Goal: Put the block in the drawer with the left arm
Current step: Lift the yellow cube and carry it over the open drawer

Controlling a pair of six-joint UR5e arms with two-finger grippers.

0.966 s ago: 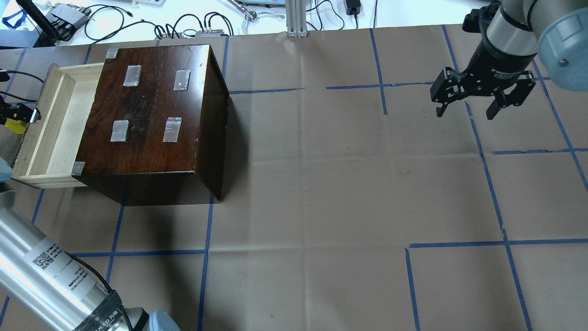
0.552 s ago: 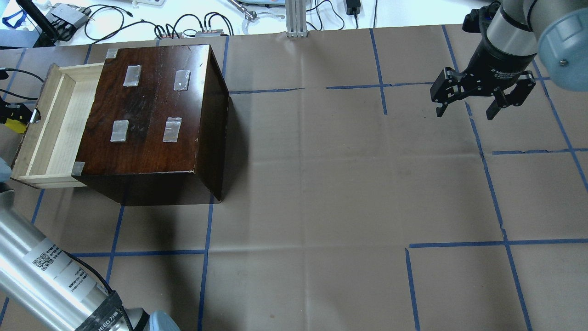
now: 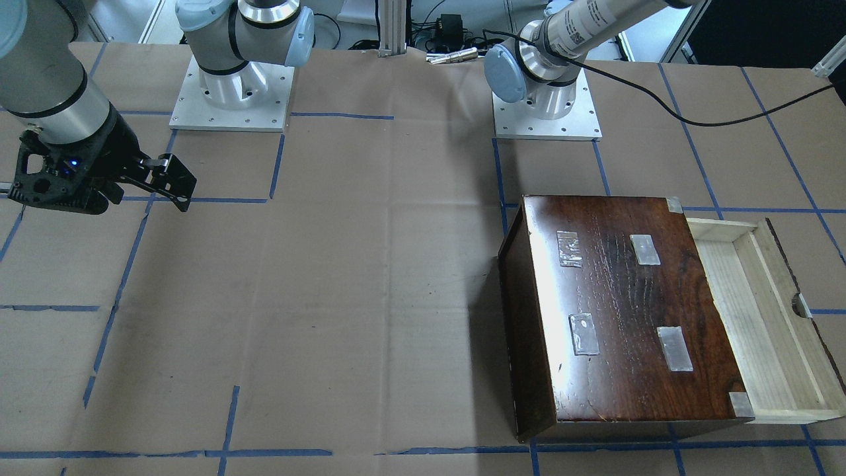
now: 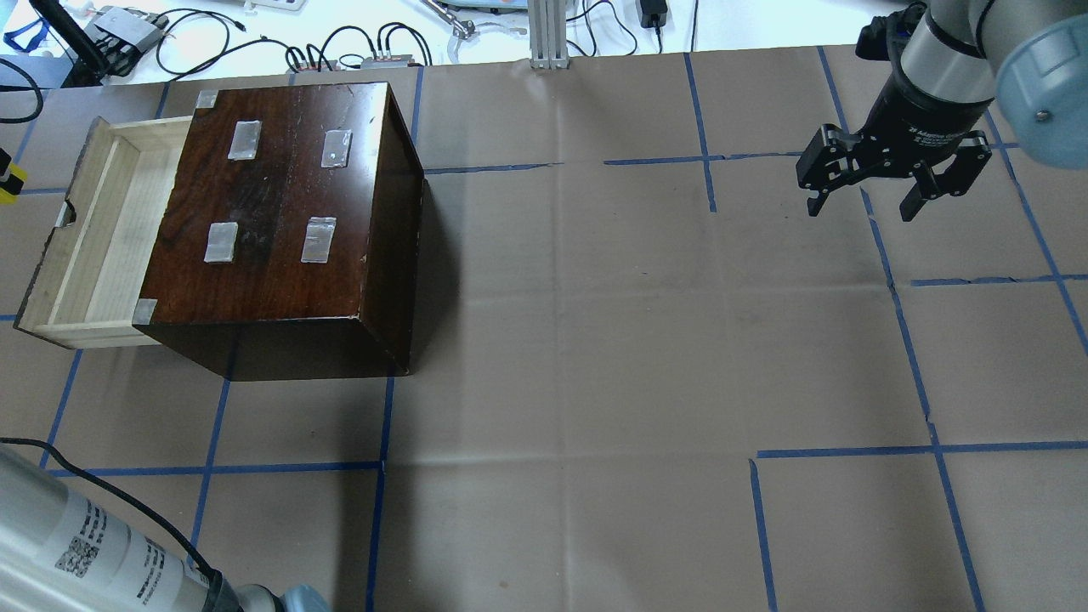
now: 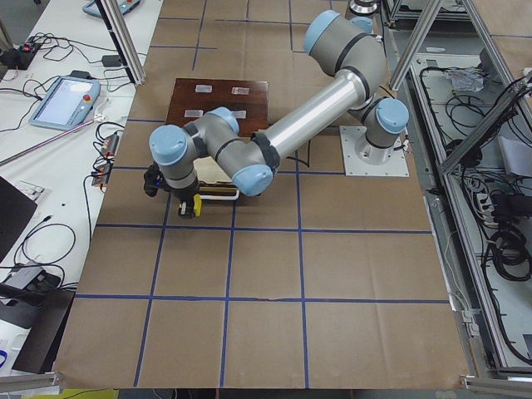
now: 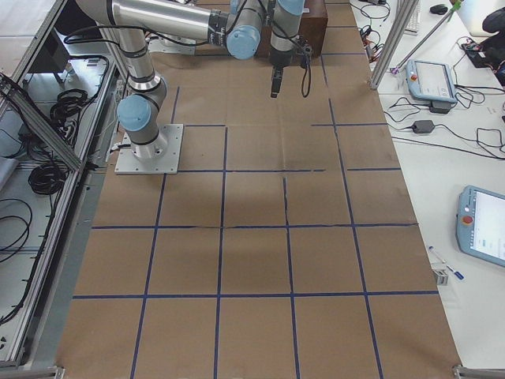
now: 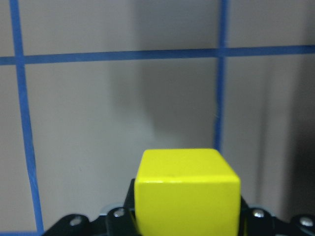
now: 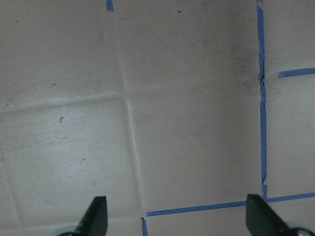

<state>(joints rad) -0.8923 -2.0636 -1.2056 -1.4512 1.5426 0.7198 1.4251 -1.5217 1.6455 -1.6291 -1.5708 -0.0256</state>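
carry step: left jaws pinch the block (image 7: 188, 189) over the bench (image 4: 595, 340), beside the open drawer (image 4: 102, 238). next it needs bringing above the drawer. right jaws hang spread.

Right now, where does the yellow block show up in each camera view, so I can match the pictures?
Exterior front-facing: not in it.
Overhead exterior: a block sliver at the left edge, left of the open drawer.
Exterior left: left of centre, just in front of the drawer.
Exterior right: not visible.
Left wrist-mounted: bottom centre, large.
Right wrist-mounted: not in it.
Shared landmark: the dark cabinet with tape patches.
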